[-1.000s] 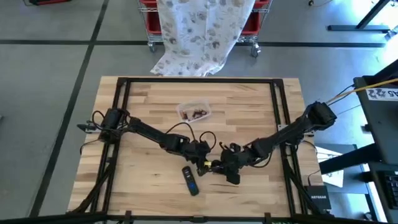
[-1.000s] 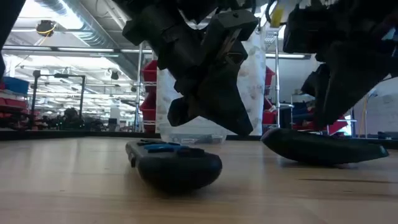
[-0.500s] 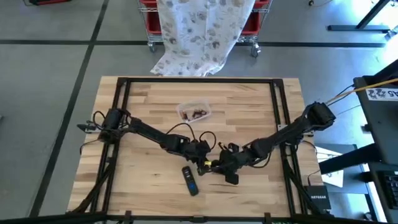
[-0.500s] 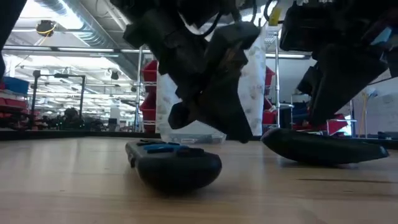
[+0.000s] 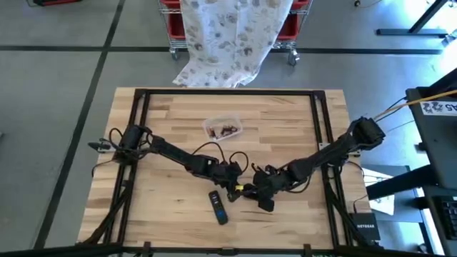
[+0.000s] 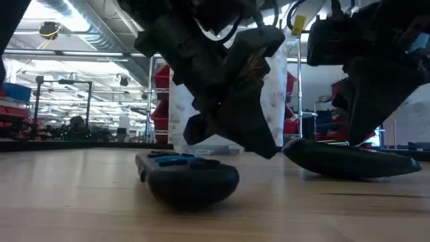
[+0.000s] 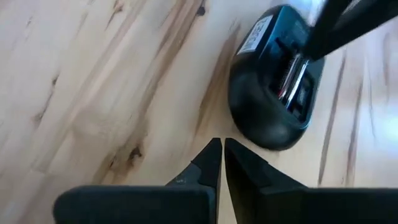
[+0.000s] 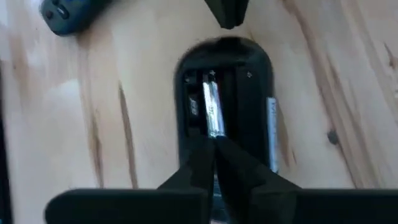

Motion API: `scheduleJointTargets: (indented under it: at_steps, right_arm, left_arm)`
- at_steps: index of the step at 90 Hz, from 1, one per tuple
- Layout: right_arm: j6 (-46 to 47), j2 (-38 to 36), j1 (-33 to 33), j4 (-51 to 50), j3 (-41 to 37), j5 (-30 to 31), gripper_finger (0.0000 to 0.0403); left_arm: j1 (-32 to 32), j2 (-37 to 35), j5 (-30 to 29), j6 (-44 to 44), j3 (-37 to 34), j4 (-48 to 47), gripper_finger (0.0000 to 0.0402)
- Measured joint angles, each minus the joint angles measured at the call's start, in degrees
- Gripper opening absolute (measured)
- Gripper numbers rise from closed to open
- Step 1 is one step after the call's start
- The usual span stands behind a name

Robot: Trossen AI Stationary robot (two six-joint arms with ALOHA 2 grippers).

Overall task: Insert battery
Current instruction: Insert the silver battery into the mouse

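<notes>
One battery (image 8: 212,111), a silvery cylinder, lies lengthwise in the open compartment of a dark remote body (image 8: 225,106) that rests face down on the wooden table (image 5: 164,185) near its front middle. The right gripper (image 8: 214,152) stands directly over this compartment, its fingers pressed together with their tips touching the end of the battery; whether they pinch it or merely press on it cannot be made out. The left gripper (image 7: 222,155) hangs just beside the rounded end of the same body, fingers closed on nothing, tips close above the bare wood. A pale label (image 7: 255,34) on the body carries print too small to read. In the high view both grippers meet over the body, which is largely hidden beneath them. A second dark handset (image 5: 218,207) with blue buttons lies face up just left of the pair, apart from both. Farther back on the table sits a clear tray (image 5: 223,128) holding small dark items that cannot be identified. A dark box (image 5: 366,227) off the table's right front corner reads "NETGEAR". In the low view the arms fill the upper frame and their tips are in view.
</notes>
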Motion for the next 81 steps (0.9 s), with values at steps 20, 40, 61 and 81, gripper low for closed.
scheduleJointTargets:
  at_steps: [20,40,61,81]
  right_arm:
    - [1.44,2.14,0.00,4.72,0.02,0.00,0.0000]
    - [2.21,2.28,0.00,6.05,0.02,0.84,0.0000]
    - [2.22,2.30,-0.02,9.56,0.00,0.95,0.0000]
    - [2.59,2.32,-0.02,11.11,0.00,2.55,0.0000]
  left_arm:
    - [0.00,0.01,-0.44,-1.05,0.00,0.20,0.0001]
    - [0.00,0.04,-1.22,-1.35,0.00,0.20,0.0001]
    - [-0.02,0.04,-5.30,-5.14,0.00,0.42,0.0001]
    - [-0.05,0.10,-8.68,-6.01,0.00,0.31,0.0001]
